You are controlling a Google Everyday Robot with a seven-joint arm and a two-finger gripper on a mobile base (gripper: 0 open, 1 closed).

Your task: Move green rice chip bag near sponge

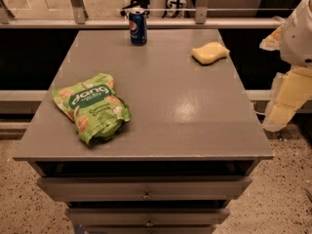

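The green rice chip bag [92, 107] lies flat on the grey table top [165, 101] near its front left, with white "dang" lettering facing up. The sponge [209, 52], pale yellow and waisted, lies at the back right of the table. The two are far apart, with bare table between them. My gripper [287, 101] hangs off the right side of the table, beyond its edge, below the white arm [300, 30]. It touches nothing and holds nothing.
A blue Pepsi can [138, 27] stands upright at the back edge of the table, left of the sponge. The table has drawers [146, 189] on its front. A rail and glass panels run behind it. Speckled floor lies around it.
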